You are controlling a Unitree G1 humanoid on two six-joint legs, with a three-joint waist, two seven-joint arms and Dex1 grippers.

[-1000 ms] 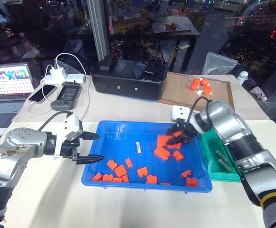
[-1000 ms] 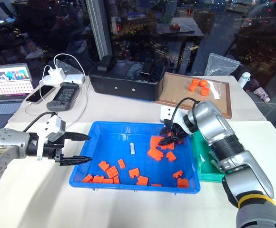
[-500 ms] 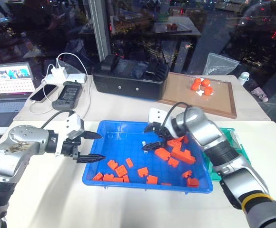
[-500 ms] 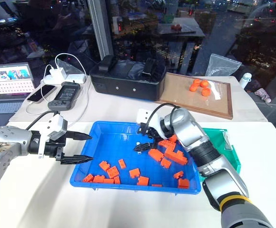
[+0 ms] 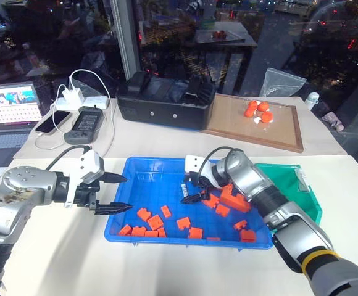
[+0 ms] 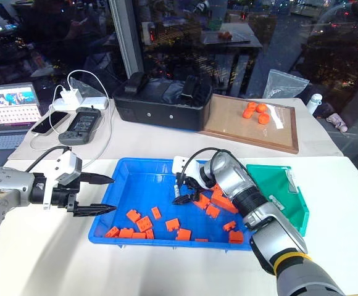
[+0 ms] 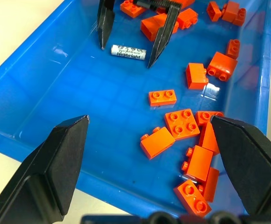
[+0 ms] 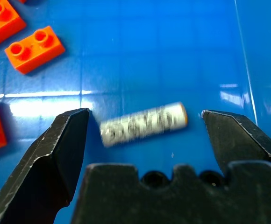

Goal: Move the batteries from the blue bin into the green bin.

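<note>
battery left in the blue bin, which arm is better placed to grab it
Right. The right gripper is open with its fingers straddling the battery; the left gripper hovers open at the blue bin's left edge.

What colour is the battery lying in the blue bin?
Silvery-white battery with dark print, clearest in the right wrist view.

My arms are rounded silver-grey metal shells, the left one scuffed with rusty specks, the right one ringed by a yellow band near the forearm. Each wrist carries a white block fed by a looping black cable, ending in black, pointed, tapering jaws on the left gripper [image 5: 118,192] and right gripper [image 5: 187,190].
</note>
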